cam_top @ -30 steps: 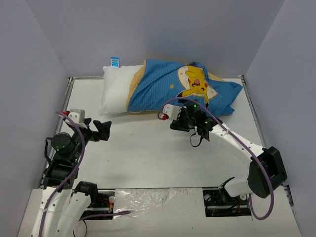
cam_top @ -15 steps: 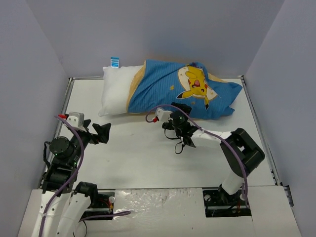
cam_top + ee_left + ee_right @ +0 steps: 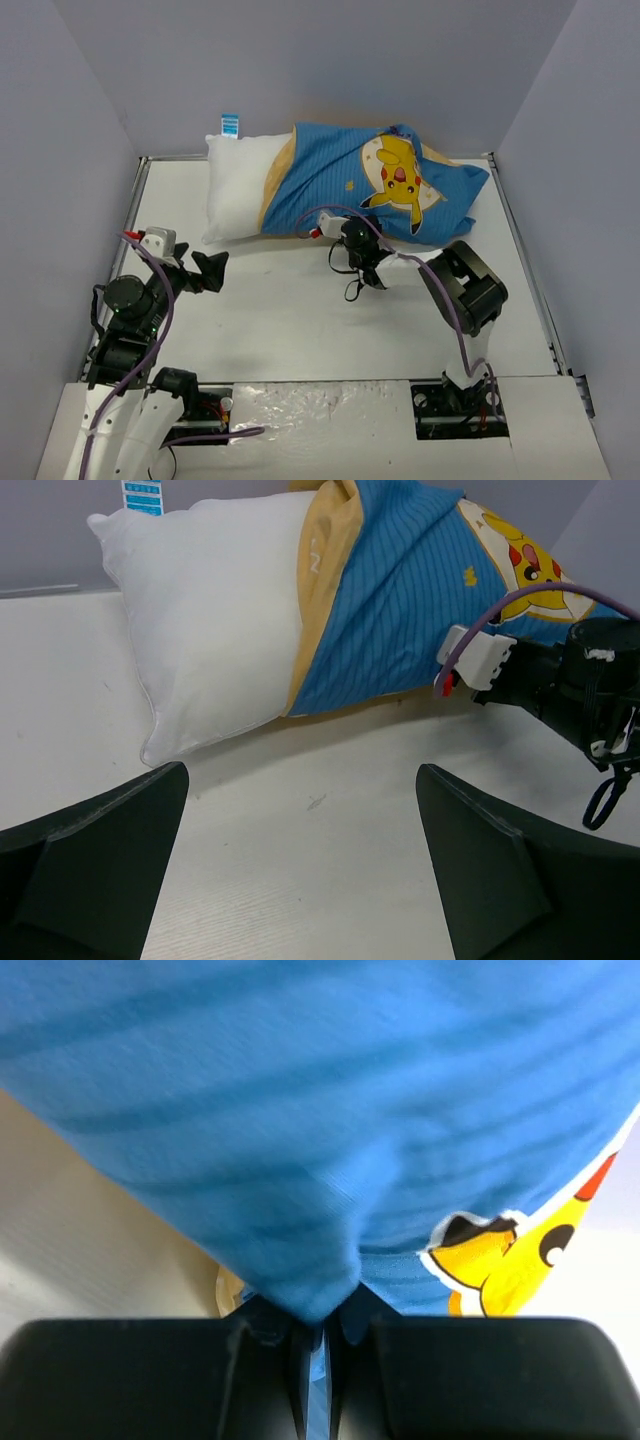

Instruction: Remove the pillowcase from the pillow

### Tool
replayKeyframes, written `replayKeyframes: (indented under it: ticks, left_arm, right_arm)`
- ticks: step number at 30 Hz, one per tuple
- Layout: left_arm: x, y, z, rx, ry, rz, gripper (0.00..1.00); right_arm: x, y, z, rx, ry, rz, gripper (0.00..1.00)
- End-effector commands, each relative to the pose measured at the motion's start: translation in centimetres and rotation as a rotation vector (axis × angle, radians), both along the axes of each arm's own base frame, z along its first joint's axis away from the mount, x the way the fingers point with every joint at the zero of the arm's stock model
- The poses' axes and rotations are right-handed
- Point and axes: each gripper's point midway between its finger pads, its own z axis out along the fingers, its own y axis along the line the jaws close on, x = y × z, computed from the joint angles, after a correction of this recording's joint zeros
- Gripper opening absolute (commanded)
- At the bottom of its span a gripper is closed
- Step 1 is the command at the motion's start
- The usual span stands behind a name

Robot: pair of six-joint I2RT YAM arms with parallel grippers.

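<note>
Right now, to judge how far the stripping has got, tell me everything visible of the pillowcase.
The pillowcase is soft blue pinstriped fabric with a yellow Pikachu print and a mustard lining showing at its open edge. It lies at the back of the table, covering most of the pillow, whose white left end sticks out. The right claw is shut on a pinch of its near edge.

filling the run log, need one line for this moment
right hand: shut on pillowcase | left hand: open, off pillow | pillow: partly covered
</note>
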Motion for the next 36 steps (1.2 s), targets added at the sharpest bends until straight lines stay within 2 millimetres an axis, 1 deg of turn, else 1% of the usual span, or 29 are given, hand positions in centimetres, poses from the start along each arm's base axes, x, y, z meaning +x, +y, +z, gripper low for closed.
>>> replayKeyframes:
  ticks: [1, 2, 3, 5, 6, 7, 8, 9, 10, 11, 12, 13, 15, 16, 17, 18, 19, 20, 21, 22, 23, 26, 29, 31, 32, 33, 34, 35, 36]
  left_arm:
    - [-0.1, -1.0, 1.3, 0.017, -0.059, -0.061, 0.97]
    - [-0.3, -1.5, 1.3, 0.019, -0.062, -0.096, 0.97]
    - [-0.3, -1.8, 1.2, 0.027, -0.067, -0.111, 0.98]
    - [-0.5, -2.5, 1.0, 0.037, -0.07, -0.15, 0.99]
    - [-0.5, -2.7, 1.0, 0.053, -0.078, -0.164, 0.99]
    - [-0.6, -2.9, 0.9, 0.061, -0.08, -0.174, 0.99]
    - [-0.8, -3.4, 1.0, 0.082, -0.091, -0.201, 1.0]
    - [-0.9, -3.8, 0.8, 0.096, -0.091, -0.223, 1.0]
    - [-1.1, -4.2, 1.0, 0.113, -0.101, -0.249, 1.0]
    - [-1.4, -5.0, 0.8, 0.162, -0.115, -0.296, 1.0]
    - [-1.4, -5.2, 0.5, 0.186, -0.111, -0.304, 1.0]
    - [-1.4, -5.4, 0.8, 0.21, -0.117, -0.309, 1.0]
    - [-1.5, -6.0, 0.1, 0.31, -0.114, -0.341, 1.0]
    - [-1.6, -6.3, 0.7, 0.333, -0.13, -0.352, 1.0]
    - [-1.4, -6.5, 0.2, 0.396, -0.131, -0.372, 1.0]
    - [-1.8, -7.3, 0.2, 0.428, -0.141, -0.409, 1.0]
    - [-1.5, -7.1, 0.9, 0.462, -0.153, -0.39, 1.0]
    - [-0.8, -7.2, -0.2, 0.553, -0.128, -0.402, 1.0]
    - [-0.2, -7.2, -0.4, 0.603, -0.112, -0.395, 0.99]
    - [0.4, -6.8, 0.3, 0.654, -0.106, -0.354, 0.99]
    - [1.6, -7.1, -0.7, 0.736, -0.08, -0.36, 0.98]
    - [3.5, -8.3, -0.4, 0.856, -0.114, -0.396, 0.96]
    - [5.2, -8.9, 1.0, 0.926, -0.188, -0.389, 0.94]
    - [6.4, -8.9, 1.1, 0.988, -0.212, -0.413, 0.94]
    - [6.5, -9.4, 1.1, 0.996, -0.229, -0.458, 0.94]
    - [6.9, -9.4, 2.1, 0.998, -0.245, -0.464, 0.94]
    - [7.6, -9.3, 1.2, 1.011, -0.208, -0.489, 0.95]
    - [8.2, -8.8, 1.5, 1.005, -0.206, -0.497, 0.95]
    - [8.7, -8.7, 2.7, 0.994, -0.222, -0.499, 0.95]
  right_arm:
    - [0.8, 0.0, 5.3, 0.158, -0.005, -0.01, 0.0]
    - [0.7, -0.1, 6.1, 0.185, 0.012, 0.0, 0.0]
    - [0.4, -0.3, 7.7, 0.237, 0.048, 0.04, 0.0]
    - [-0.2, -0.6, 9.6, 0.296, 0.085, 0.092, 0.0]
    - [-1.0, -0.1, 9.8, 0.332, 0.14, 0.154, 0.0]
    - [-1.4, -1.0, 13.1, 0.396, 0.095, 0.168, 0.0]
    - [-2.0, -1.2, 14.5, 0.421, 0.087, 0.188, 0.0]
    - [-2.6, -1.5, 15.3, 0.436, 0.092, 0.195, 0.0]
    - [-3.3, -2.2, 18.2, 0.484, 0.04, 0.213, 0.0]
    - [-3.9, -2.2, 19.3, 0.501, 0.034, 0.243, 0.0]
    - [-4.6, -2.5, 19.9, 0.512, 0.038, 0.253, 0.0]
    - [-5.5, -3.0, 21.7, 0.532, 0.005, 0.276, 0.0]
    - [-6.9, -3.4, 23.0, 0.543, -0.013, 0.296, 0.0]
    - [-7.3, -3.6, 23.2, 0.547, -0.014, 0.3, 0.0]
    - [-7.7, -3.5, 22.7, 0.551, 0.002, 0.314, 0.0]
    - [-8.4, -3.6, 23.1, 0.559, -0.006, 0.326, 0.0]
    - [-8.8, -3.6, 22.9, 0.564, -0.003, 0.333, 0.0]
    - [-9.1, -3.4, 22.2, 0.571, 0.016, 0.343, 0.0]
    - [-9.5, -3.5, 22.3, 0.576, 0.012, 0.348, 0.0]
    - [-9.7, -3.4, 22.2, 0.581, 0.015, 0.353, 0.0]
    - [-10.0, -3.3, 21.8, 0.582, 0.029, 0.363, 0.0]
    - [-10.7, -3.2, 21.6, 0.582, 0.044, 0.385, 0.0]
    - [-11.8, -3.4, 20.5, 0.559, 0.085, 0.394, 0.0]
    - [-12.7, -3.5, 20.1, 0.535, 0.092, 0.421, 0.0]
    - [-13.1, -3.7, 19.8, 0.524, 0.103, 0.427, 0.0]
    - [-13.6, -3.7, 19.7, 0.509, 0.1, 0.444, 0.0]
    - [-13.9, -3.9, 19.7, 0.503, 0.1, 0.448, 0.0]
    - [-14.4, -4.0, 19.8, 0.499, 0.098, 0.456, 0.0]
    - [-14.7, -4.1, 19.8, 0.493, 0.099, 0.463, 0.0]
